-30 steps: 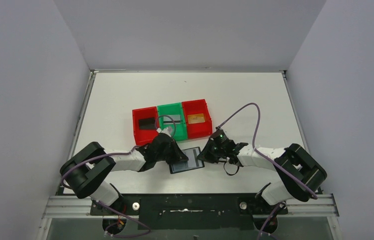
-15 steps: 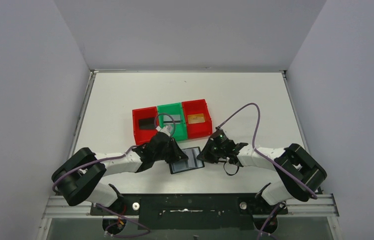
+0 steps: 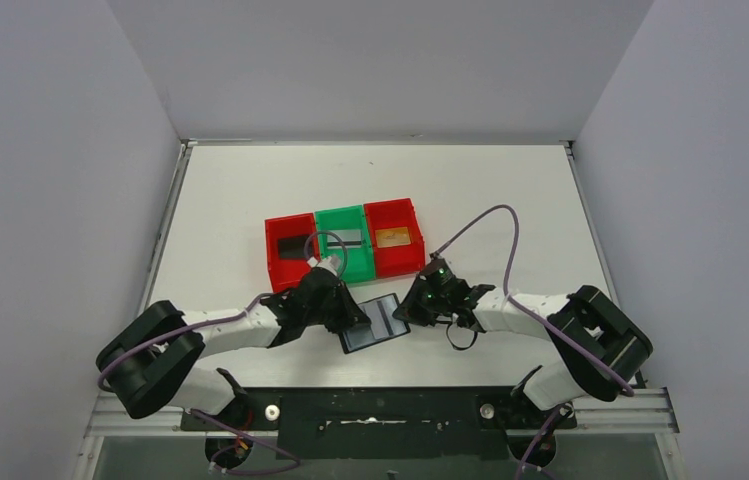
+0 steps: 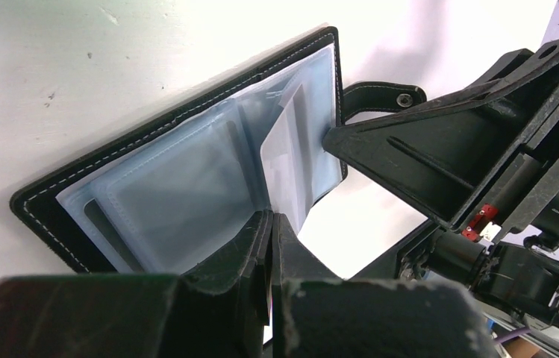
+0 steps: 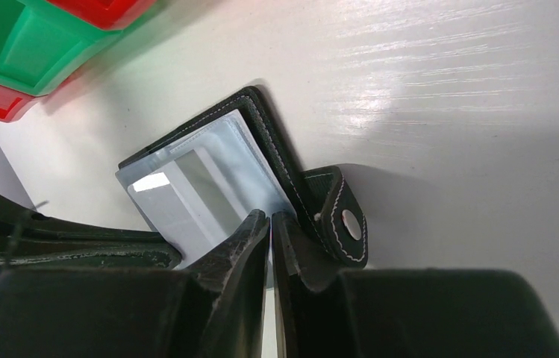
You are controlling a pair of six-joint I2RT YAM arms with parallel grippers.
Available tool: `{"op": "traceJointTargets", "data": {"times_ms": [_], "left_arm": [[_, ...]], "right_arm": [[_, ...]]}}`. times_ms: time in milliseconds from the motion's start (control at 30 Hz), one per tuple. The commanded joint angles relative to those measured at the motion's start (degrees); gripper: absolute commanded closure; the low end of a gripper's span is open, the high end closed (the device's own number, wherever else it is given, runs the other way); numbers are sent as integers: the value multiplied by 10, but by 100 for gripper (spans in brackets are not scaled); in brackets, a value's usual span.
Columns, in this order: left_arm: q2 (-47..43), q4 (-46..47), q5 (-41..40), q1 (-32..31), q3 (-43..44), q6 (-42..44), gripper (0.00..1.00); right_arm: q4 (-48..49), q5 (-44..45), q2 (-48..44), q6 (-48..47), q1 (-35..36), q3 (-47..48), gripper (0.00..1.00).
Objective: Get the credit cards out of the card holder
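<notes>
One black stitched folding card holder lies open on the white table. At its 12 o'clock stand two red plastic bins and one green plastic bin. The left gripper, at the holder's 9 o'clock, is clenched on one clear sleeve. The right gripper, at 3 o'clock, pinches the holder's edge.

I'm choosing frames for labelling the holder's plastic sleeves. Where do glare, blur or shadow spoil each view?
Left wrist: the table is blown out white, the left fingers soft in front, the card holder sharp. Right wrist: streaky glare on the table, one bright reflection on a sleeve, the right fingers and bins blurred. Top external: even light, holder small.
</notes>
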Motion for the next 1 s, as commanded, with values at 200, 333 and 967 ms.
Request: {"op": "traceJointTargets", "data": {"times_ms": [200,333,967], "left_arm": [[-35,-48,-28,-4,5,-2,100],[-46,-64,-34,-4,5,0,100],[-58,-58,-27,-4,0,8,100]], "right_arm": [[-65,48,22,-38,23,21,89],[-78,58,27,-45,33,37,89],[-23,49,-4,-103,84,89,83]]}}
